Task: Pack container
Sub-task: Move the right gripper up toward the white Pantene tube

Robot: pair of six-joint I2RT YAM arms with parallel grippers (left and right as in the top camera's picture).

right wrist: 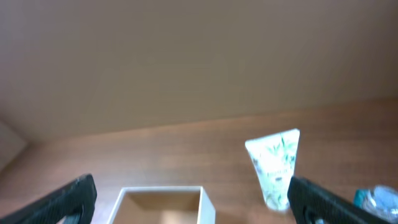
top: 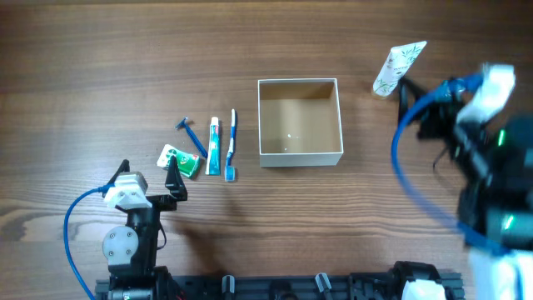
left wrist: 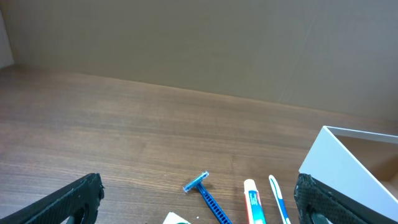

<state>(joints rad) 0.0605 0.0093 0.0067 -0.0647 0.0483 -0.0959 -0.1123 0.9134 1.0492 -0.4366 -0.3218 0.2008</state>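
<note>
Box (top: 300, 157) empty, first pick pending | my left gripper (top: 150, 175) and right gripper (right wrist: 189, 190) both spread, holding nothing | next, I judge: right lowers onto far-edge tube (top: 398, 68).

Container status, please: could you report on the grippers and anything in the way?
Left gripper open, empty. Right gripper open, empty, near tube. Container empty, opening unobstructed. Razor, toothbrush beside it, unpacked.

container (top: 301, 157) | white walls, tan inside | upright, open | table centre
</note>
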